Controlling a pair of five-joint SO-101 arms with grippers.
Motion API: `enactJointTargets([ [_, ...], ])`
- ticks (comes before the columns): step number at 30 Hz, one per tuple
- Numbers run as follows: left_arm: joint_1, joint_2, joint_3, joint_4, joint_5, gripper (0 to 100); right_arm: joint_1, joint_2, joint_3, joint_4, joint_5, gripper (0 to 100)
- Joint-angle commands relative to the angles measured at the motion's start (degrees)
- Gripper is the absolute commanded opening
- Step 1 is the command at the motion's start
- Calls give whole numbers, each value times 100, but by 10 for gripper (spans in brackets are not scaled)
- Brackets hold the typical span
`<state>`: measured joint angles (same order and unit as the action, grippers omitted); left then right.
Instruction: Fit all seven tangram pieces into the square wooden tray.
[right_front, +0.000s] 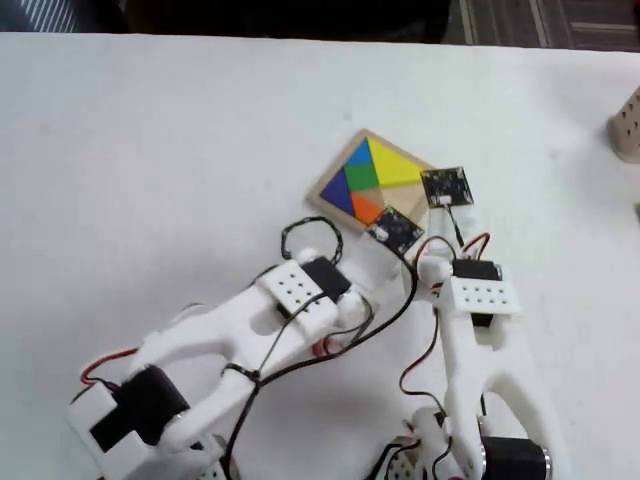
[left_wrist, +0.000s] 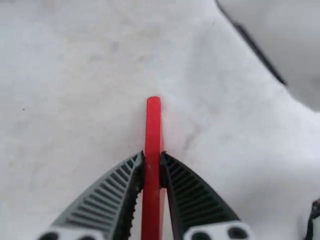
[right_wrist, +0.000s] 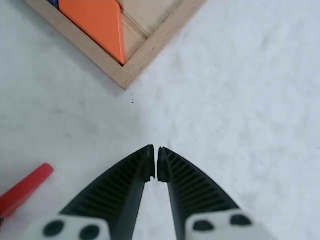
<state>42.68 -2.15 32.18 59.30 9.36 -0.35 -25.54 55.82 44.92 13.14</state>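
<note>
- High view, over your workspace: the square wooden tray (right_front: 333, 166) lies corner-on upon the white table (right_front: 150, 130). It holds a yellow piece (right_front: 395, 163), a blue piece (right_front: 358, 153), a green piece (right_front: 360, 178), a dark blue piece (right_front: 338, 196) and an orange piece (right_front: 365, 208), with bare wood showing between orange and yellow.
- Your left arm (right_front: 300, 290) and right arm (right_front: 480, 295) end side by side, close to the tray's near corner.
- Left wrist view: your left gripper (left_wrist: 152, 157) is clamped tight on a red piece (left_wrist: 153, 120). The piece is held on edge, and its rounded end pokes out past the fingertips above the table.
- Right wrist view: your right gripper (right_wrist: 155, 162) has its jaws drawn together, barely a slit between the tips and nothing in them. It hangs over the table just short of the tray's corner, where the orange piece lies against the rim beside uncovered tray floor.
- Same view: the red piece shows off to one side of the right gripper, outside the tray.
</note>
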Motion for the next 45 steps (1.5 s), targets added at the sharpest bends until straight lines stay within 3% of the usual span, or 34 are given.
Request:
enactJointTargets([
  [1, 84, -31, 18, 70, 44, 24, 224, -198, -185, -66, 9, 20],
  [8, 22, -31, 132, 9, 35, 24, 620, -224, -316, -48, -211, 20],
  [14, -523, -4, 264, 105, 35, 24, 1147, -180, -492, 22, -659, 23],
  [25, -1393, -66, 123, 167, 53, 24, 1147, -171, -492, -22, -782, 24],
  [45, -1411, -365, -1670, 167, 932, 24, 1490, -163, -413, -40, -809, 22],
])
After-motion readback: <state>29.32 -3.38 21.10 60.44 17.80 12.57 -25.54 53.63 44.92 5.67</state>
